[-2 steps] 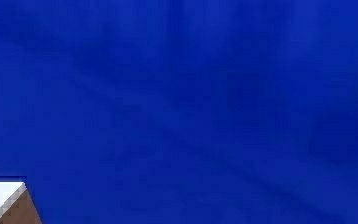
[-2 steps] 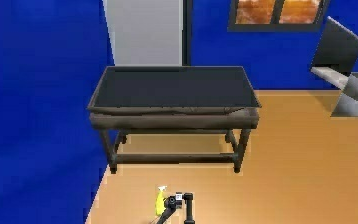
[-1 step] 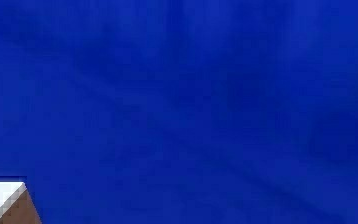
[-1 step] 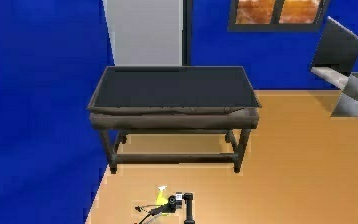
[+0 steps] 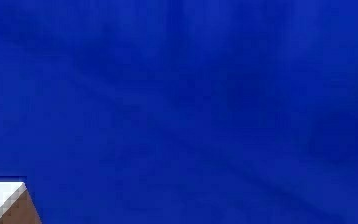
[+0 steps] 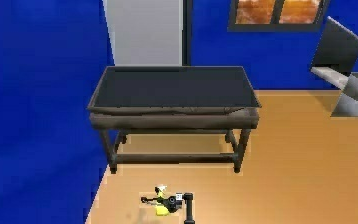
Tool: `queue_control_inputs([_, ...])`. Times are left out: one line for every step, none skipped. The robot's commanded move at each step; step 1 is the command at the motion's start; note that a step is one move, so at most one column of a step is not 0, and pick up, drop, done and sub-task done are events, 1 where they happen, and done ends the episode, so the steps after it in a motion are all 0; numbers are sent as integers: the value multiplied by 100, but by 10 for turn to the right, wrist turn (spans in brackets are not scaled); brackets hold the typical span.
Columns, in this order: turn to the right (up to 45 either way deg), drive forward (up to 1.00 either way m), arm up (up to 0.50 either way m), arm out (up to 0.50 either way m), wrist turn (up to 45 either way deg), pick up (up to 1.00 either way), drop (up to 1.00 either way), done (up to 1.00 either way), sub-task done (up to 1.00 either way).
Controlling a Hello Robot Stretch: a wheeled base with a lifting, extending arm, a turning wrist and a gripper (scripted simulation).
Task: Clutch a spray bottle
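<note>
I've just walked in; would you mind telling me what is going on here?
A Stretch robot stands facing a blue wall at close range. Out to its side, the arm is low over the wooden floor, with its pincer in front of a dark-topped table. A small yellow and white blob shows at the pincer's end; I cannot tell whether it holds anything.
</note>
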Motion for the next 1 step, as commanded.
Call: queue_control_inputs([0, 0, 0, 0, 120, 0, 0, 0, 0])
